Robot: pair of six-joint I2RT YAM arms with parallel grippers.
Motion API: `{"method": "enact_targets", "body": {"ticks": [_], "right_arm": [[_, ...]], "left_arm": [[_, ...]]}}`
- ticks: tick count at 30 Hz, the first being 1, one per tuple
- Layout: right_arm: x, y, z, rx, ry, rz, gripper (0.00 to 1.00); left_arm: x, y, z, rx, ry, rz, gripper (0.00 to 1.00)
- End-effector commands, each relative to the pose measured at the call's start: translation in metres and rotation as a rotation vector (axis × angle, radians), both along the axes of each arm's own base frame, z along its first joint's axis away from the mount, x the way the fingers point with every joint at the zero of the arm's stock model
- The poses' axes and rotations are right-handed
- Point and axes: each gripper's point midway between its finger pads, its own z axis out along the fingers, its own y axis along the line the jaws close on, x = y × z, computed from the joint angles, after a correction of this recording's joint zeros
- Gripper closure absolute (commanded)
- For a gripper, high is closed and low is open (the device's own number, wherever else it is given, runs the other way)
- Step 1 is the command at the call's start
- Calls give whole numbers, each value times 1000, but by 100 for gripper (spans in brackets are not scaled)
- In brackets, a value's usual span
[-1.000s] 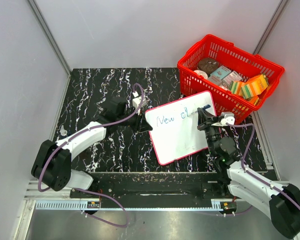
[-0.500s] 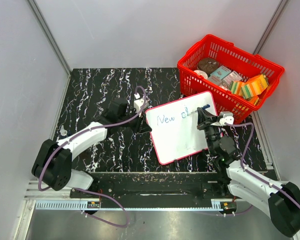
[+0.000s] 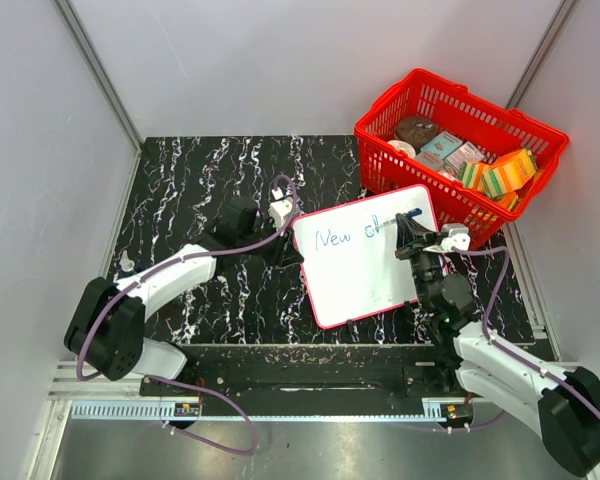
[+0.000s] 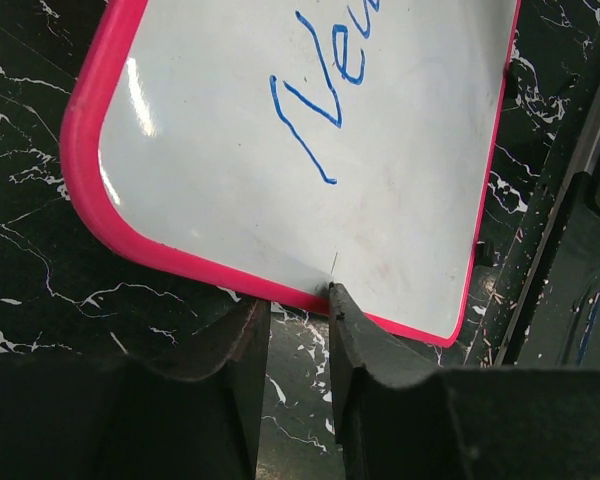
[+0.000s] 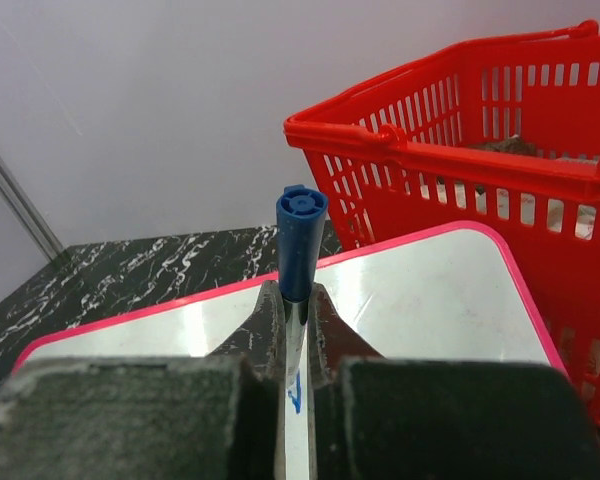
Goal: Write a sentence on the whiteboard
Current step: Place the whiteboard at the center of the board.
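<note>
Writing is mid-line: the sentence [image 3: 332,238] shows only "New" plus a partial letter. The whiteboard [image 3: 365,270] lies just beside the red basket [image 3: 492,103]. Your right gripper [image 5: 295,320] clamps the blue marker [image 5: 300,235]. Your left gripper [image 4: 298,310], narrowly parted and empty, meets the rim farthest from the basket. Next, extend the stroke without shifting the board.

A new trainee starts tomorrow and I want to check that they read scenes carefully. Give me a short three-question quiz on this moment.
1. True or false: the right gripper is shut on a blue marker.
2. The finished word on the whiteboard reads: A) New B) Now C) Note.
3. What does the left gripper meet with one fingertip?
Key: 1. True. 2. A. 3. The whiteboard's red rim.
</note>
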Motion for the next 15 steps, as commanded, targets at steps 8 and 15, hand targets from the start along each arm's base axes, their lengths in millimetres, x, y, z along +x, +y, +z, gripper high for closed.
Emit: {"method": "enact_targets", "body": {"ticks": [8, 15], "right_arm": [[-23, -13, 42, 56, -106, 12, 100], [-30, -15, 45, 69, -118, 20, 100]], "left_arm": [[3, 20, 20, 42, -127, 81, 55], [1, 21, 50, -33, -179, 126, 37]]}}
